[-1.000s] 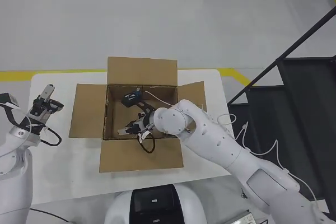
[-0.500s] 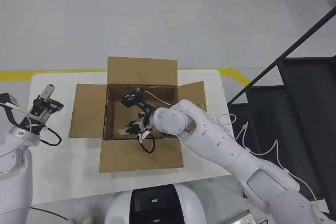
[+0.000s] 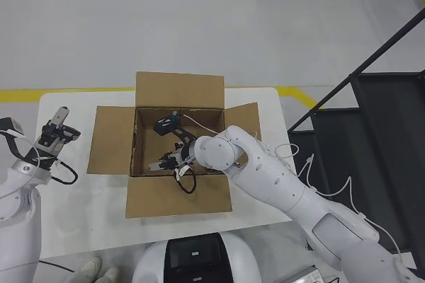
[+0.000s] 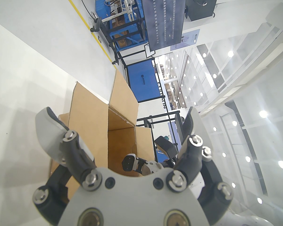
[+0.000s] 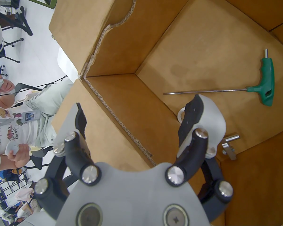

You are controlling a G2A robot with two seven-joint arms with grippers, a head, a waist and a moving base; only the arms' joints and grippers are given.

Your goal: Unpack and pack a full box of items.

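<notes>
While the box (image 3: 113, 148) stands in the middle of the table (image 3: 78, 212) with all four flaps folded out, the left tool (image 4: 119, 116) hangs over the left edge of the table, well apart from the cardboard. Its fingers are spread wide and hold nothing. It points past the box, so I think it is parked there to leave room and to be ready for a later item.

Further to the right, the right tool (image 5: 138, 105) is lowered at the near wall of the box, close to its middle. Its fingers are also apart and grip nothing. One finger seems to be inside the box and the other over the near wall, but I cannot tell this for sure.

On the floor of the box lies a green T-handle key (image 5: 265, 81), flat, with its long shaft pointing to the near left corner. Just beside the inner finger there is a small metal part (image 5: 230, 145) and a white ring (image 5: 180, 115), half hidden. Probably the unpacking is nearly done, because few items remain inside, and the next grasp needs a low reach along the wall.
</notes>
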